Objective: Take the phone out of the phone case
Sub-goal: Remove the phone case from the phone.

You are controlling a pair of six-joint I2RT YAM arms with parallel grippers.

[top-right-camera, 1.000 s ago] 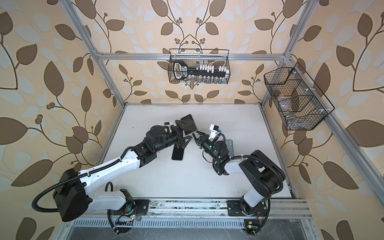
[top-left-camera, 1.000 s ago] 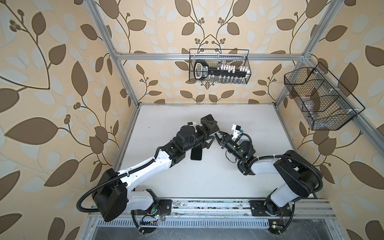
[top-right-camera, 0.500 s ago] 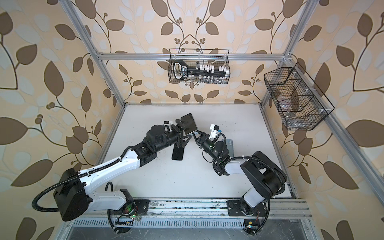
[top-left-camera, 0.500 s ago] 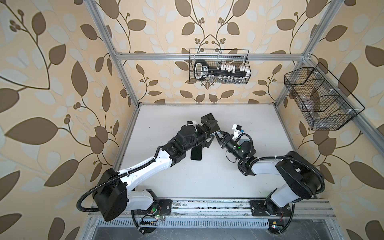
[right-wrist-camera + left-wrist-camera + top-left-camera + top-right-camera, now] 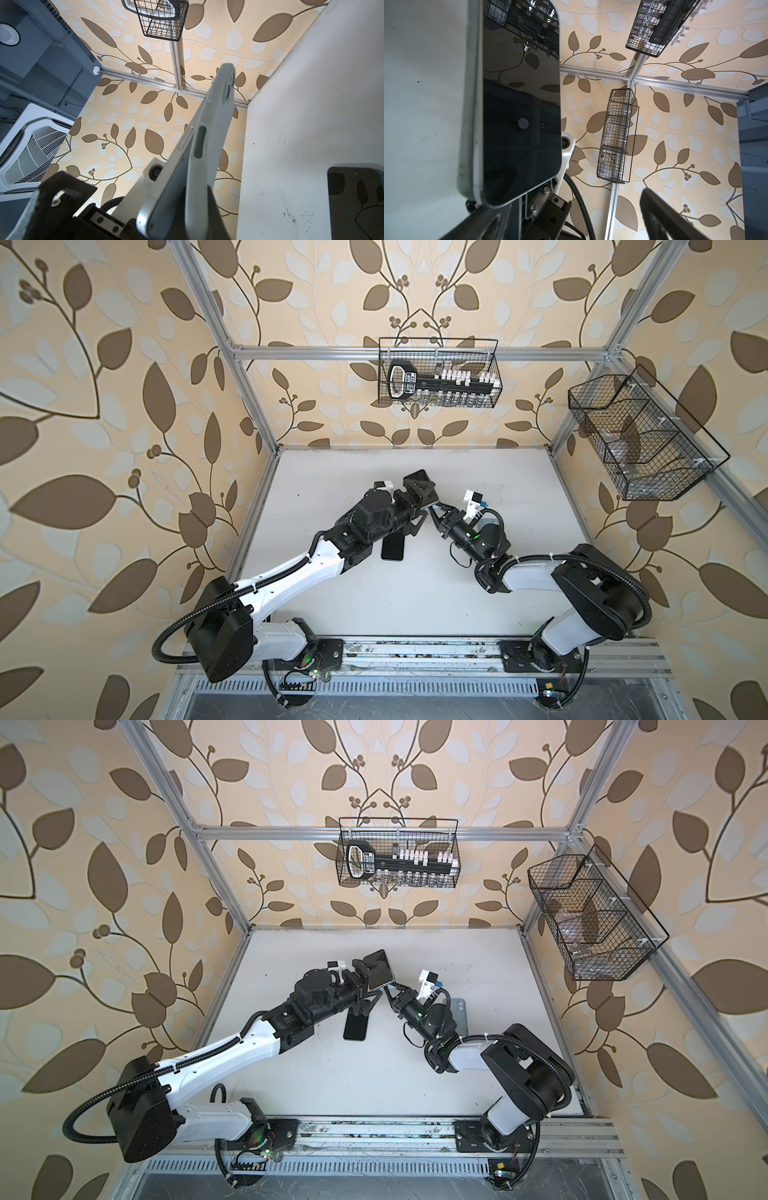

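Observation:
The phone (image 5: pixel 422 489) (image 5: pixel 379 971) hangs tilted in the air between both arms, its black screen (image 5: pixel 521 104) showing in the left wrist view. A pale grey-blue phone case (image 5: pixel 209 135) (image 5: pixel 468 104) still covers its back, and one lower end bows away from the silver frame (image 5: pixel 176 166). My right gripper (image 5: pixel 438 512) (image 5: pixel 199 205) is shut on that loose end of the case. My left gripper (image 5: pixel 419 504) (image 5: pixel 575 220) stands open wide around the phone: one finger (image 5: pixel 483 222) lies by the phone's end, the other finger (image 5: pixel 664 214) is well apart from it.
A second black phone (image 5: pixel 392 547) (image 5: pixel 357 203) lies flat on the white table (image 5: pixel 415 605) under the left wrist. A pale blue-grey flat piece (image 5: pixel 459 1009) lies behind the right arm. Wire baskets hang on the back wall (image 5: pixel 438 373) and right wall (image 5: pixel 640 435).

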